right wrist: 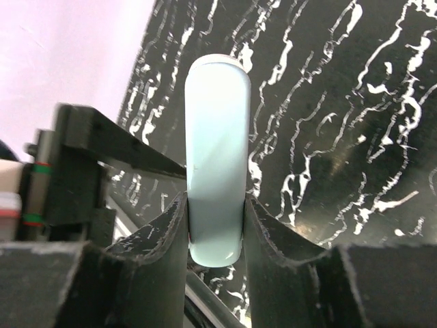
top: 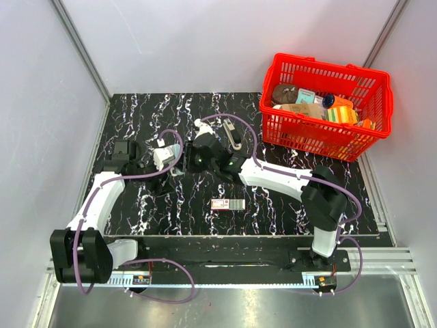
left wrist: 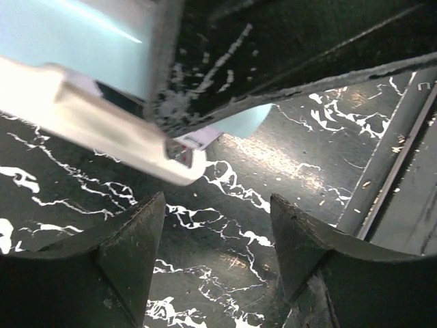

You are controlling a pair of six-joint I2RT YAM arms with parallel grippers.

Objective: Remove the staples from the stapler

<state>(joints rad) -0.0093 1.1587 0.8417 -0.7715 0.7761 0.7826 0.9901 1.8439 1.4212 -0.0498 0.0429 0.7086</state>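
My right gripper [right wrist: 216, 205] is shut on the pale blue stapler [right wrist: 215, 137], with a finger pressed against each side of its body. In the top view this gripper [top: 203, 147] is at the middle back of the mat, and the stapler's pale end [top: 202, 127] sticks out beyond it. In the left wrist view the stapler [left wrist: 82, 34] fills the top left, and its silver magazine rail [left wrist: 130, 140] juts out toward the lower right. My left gripper [left wrist: 217, 201] is open and empty just below that rail's tip, not touching it. In the top view it [top: 172, 164] is left of the stapler.
A red basket [top: 321, 140] with several grocery items stands at the back right. A small flat staple box [top: 227, 204] lies on the black marbled mat [top: 287, 212] near the front middle. A black and grey tool lies behind and to the right of my right gripper.
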